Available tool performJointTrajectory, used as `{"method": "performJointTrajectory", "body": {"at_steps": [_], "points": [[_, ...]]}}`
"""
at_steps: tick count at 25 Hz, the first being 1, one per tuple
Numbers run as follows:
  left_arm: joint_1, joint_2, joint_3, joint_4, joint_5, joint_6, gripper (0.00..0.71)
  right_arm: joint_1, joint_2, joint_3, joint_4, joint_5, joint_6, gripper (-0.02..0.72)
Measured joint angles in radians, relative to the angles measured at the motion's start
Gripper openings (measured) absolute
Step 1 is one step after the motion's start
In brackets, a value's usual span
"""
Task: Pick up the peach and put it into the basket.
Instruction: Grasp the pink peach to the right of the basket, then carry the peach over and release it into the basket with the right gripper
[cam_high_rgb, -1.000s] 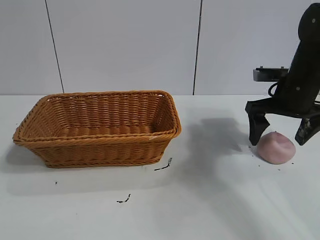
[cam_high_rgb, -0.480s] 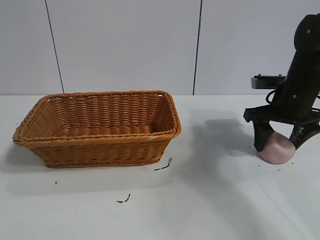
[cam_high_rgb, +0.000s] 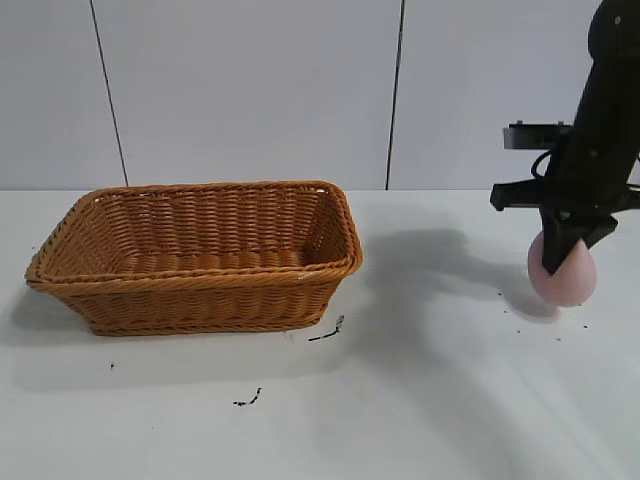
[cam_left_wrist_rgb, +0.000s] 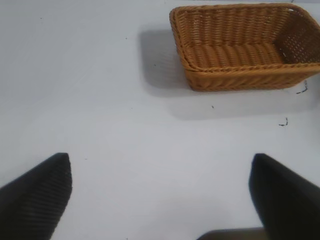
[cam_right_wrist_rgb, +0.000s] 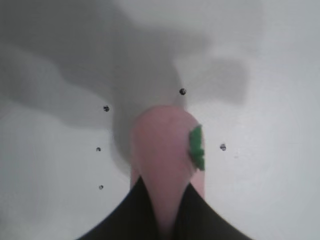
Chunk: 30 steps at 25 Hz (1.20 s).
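The pale pink peach (cam_high_rgb: 566, 280) hangs just above the white table at the far right, squeezed narrow between the fingers of my right gripper (cam_high_rgb: 558, 262), which is shut on it. The right wrist view shows the peach (cam_right_wrist_rgb: 161, 147) pinched in that gripper (cam_right_wrist_rgb: 166, 192), with a small green leaf (cam_right_wrist_rgb: 197, 146) on its side. The orange-brown wicker basket (cam_high_rgb: 200, 300) stands on the table to the left, well apart from the peach. My left gripper (cam_left_wrist_rgb: 161, 170) hovers open over bare table, with the basket (cam_left_wrist_rgb: 240, 75) farther off in its view.
Small black marks lie on the table in front of the basket (cam_high_rgb: 326, 333) (cam_high_rgb: 248, 400), and dark specks (cam_right_wrist_rgb: 106, 108) dot the surface around the peach. A grey panelled wall (cam_high_rgb: 250, 90) runs behind the table.
My right gripper went from open around the peach to shut on it, squashing it narrower. The peach has risen slightly off the table.
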Motion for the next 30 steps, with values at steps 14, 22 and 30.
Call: {"method": "performJointTrajectory", "body": {"at_steps": [14,22,30], "points": [[0.000,0.000,0.000,0.000,0.000,0.000,0.693,0.055,-0.072,-0.370,0.027,0.211,0.028,-0.010],[0.000,0.000,0.000,0.000,0.000,0.000,0.693,0.324,-0.072,-0.462,0.030,0.198,0.037,-0.010],[0.000,0.000,0.000,0.000,0.000,0.000,0.693,0.540,0.018,-0.465,0.032,0.101,0.037,-0.010]]}}
